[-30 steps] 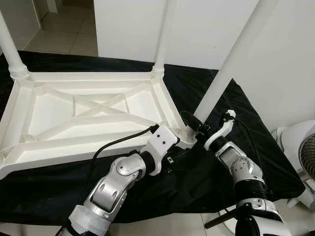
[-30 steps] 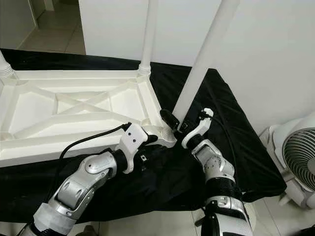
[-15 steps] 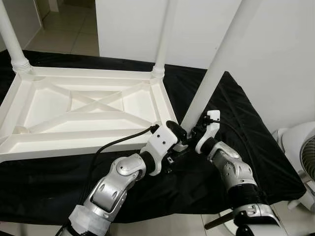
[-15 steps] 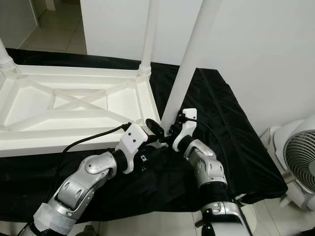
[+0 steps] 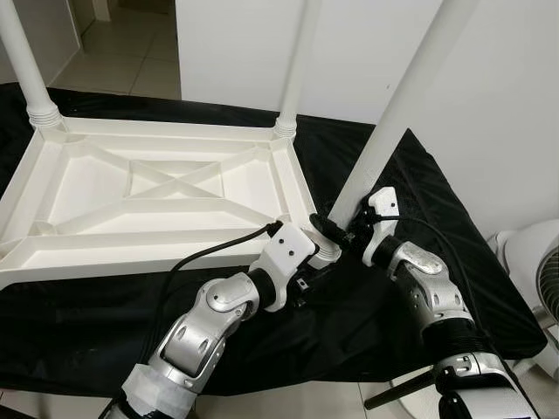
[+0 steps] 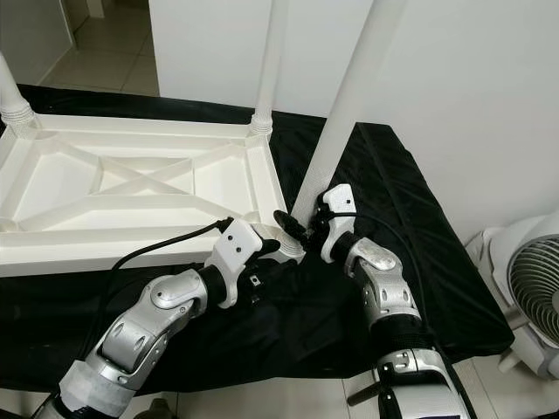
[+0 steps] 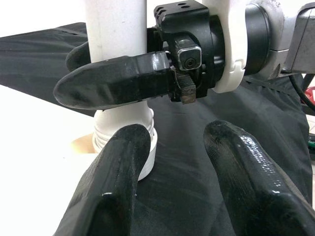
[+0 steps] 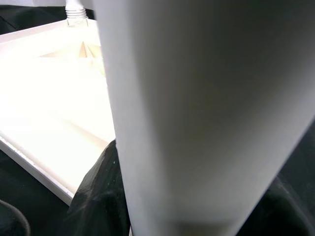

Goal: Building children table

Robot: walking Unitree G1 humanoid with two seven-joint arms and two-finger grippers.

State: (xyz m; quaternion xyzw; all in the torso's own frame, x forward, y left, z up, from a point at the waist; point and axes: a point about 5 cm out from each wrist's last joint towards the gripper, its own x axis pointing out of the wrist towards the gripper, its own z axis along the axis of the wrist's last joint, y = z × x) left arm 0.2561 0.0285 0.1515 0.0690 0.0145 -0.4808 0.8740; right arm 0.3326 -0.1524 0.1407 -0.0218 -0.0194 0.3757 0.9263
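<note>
On the black-draped bench (image 5: 454, 218), a white plastic children's table (image 5: 148, 201) lies upside down, its ribbed underside facing up, reaching from the bench's left edge toward its middle. Two legs already stand in the far corner sockets. A third table leg (image 5: 397, 113) rises, slightly tilted, from the threaded socket (image 7: 123, 142) at the tabletop's near right corner, close to the bench's front edge.

The right gripper (image 5: 336, 234) is clamped around this leg just above the socket; in the left wrist view one black finger (image 7: 110, 86) lies across the tube's front and the other shows behind it, so the jaws are closed on the leg. The left gripper (image 7: 189, 184) hovers just beside the same corner, its two fingers parted with only black cloth between them, holding nothing.

The leg looks like a hollow moulded tube: light, stiff and smooth, so likely to slip under a twisting grip. Low down near the collar seems the best hold, since the long free end would lever against the fingers. The tabletop is probably light enough to shift on the cloth unless steadied.
</note>
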